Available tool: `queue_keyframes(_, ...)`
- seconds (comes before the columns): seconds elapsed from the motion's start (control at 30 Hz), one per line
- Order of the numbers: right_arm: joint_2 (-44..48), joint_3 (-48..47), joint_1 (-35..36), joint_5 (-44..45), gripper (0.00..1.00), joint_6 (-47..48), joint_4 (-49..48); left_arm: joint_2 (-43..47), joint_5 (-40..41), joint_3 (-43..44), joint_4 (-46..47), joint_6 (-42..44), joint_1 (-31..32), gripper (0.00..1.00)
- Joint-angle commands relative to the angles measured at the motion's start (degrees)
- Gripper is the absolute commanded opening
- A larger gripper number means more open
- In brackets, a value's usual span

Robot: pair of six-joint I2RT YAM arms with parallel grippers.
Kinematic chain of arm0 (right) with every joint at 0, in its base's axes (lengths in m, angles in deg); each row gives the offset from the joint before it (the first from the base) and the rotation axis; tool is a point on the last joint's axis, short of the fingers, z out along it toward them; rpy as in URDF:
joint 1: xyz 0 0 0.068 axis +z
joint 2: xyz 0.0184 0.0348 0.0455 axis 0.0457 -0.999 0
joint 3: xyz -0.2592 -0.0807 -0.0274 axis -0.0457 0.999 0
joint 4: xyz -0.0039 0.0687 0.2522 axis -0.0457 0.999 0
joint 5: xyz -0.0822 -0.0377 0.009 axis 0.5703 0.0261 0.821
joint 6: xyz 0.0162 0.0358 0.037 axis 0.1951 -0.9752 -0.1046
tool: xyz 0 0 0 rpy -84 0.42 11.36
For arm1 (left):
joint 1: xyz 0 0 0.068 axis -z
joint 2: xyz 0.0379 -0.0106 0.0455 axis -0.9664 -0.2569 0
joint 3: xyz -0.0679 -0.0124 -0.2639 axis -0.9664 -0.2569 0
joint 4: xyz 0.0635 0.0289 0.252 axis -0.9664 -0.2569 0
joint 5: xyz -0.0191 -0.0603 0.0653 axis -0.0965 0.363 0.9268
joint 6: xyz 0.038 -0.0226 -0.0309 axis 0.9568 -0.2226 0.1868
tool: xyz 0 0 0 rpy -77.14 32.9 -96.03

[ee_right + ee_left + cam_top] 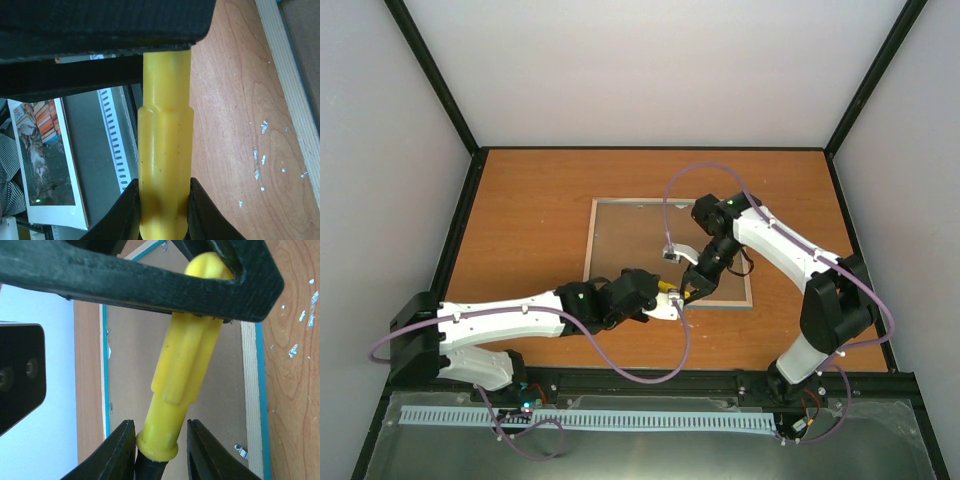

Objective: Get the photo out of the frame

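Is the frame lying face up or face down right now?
Face down. The frame lies flat with its brown backing board upward inside the turquoise edge, and a small metal clip shows on it.

frame [260, 390] turquoise (backing [135, 365] brown) | tool handle [185, 370] yellow | table [520, 220] woodgrain orange

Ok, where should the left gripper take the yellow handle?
Grip the yellow handle at its narrow neck by the flared collar, left gripper coming end-on with one finger on each side. The right gripper clamps the thick butt end, so that neck is free.
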Motion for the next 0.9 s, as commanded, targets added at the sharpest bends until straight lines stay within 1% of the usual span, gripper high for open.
queue_keyframes(0.0,-0.5,-1.9,0.5,-1.9,0.03,1.2,1.8,0.1,1.1,-0.8,1.6,3.0,0.9,0.30)
queue_keyframes(0.07,-0.7,-2.4,0.5,-2.0,0.03,1.2,2.1,0.2,1.8,-1.8,2.4,3.8,1.0,0.29)
queue_keyframes(0.13,-0.9,-2.7,0.5,-2.3,0.03,1.4,2.4,0.1,3.5,-2.8,3.9,4.8,1.2,0.23)
queue_keyframes(0.3,-1.2,-2.8,0.5,-2.5,0.03,1.4,2.5,0.4,5.2,-4.0,7.2,5.9,1.4,0.14)
queue_keyframes(0.37,-1.2,-2.8,0.5,-2.6,0.06,1.4,2.5,0.5,5.5,-4.2,8.5,5.5,1.4,0.11)
queue_keyframes(0.47,-0.7,-3.6,0.4,-2.4,0.20,1.1,2.6,0.3,4.1,-3.7,8.7,2.1,1.4,0.05)
queue_keyframes(0.53,0.5,-4.8,0.0,-1.8,0.37,0.6,2.3,0.4,2.5,-3.2,8.4,-2.6,1.3,0.03)
queue_keyframes(0.6,2.2,-6.6,-1.3,-1.0,0.50,-0.6,1.2,0.9,0.7,-3.0,8.3,-7.5,1.1,0.02)
queue_keyframes(0.63,3.0,-7.6,-2.3,-0.9,0.58,-1.5,0.4,1.2,-0.7,-3.1,8.2,-9.9,0.9,0.01)
queue_keyframes(0.67,3.8,-8.4,-3.1,-1.1,0.64,-2.3,-0.4,1.5,-1.8,-3.0,8.2,-12.5,0.6,0.01)
queue_keyframes(0.7,4.5,-9.1,-4.0,-1.4,0.67,-3.4,-1.4,1.7,-2.8,-3.1,8.4,-14.8,0.4,0.01)
queue_keyframes(0.73,5.0,-9.5,-4.6,-1.9,0.69,-4.4,-2.5,1.9,-4.0,-3.1,8.3,-17.1,0.1,0.01)
queue_keyframes(0.87,6.2,-8.8,-5.3,-4.7,0.71,-9.0,-6.6,2.5,-8.7,-2.7,8.8,-25.6,-2.0,0.01)
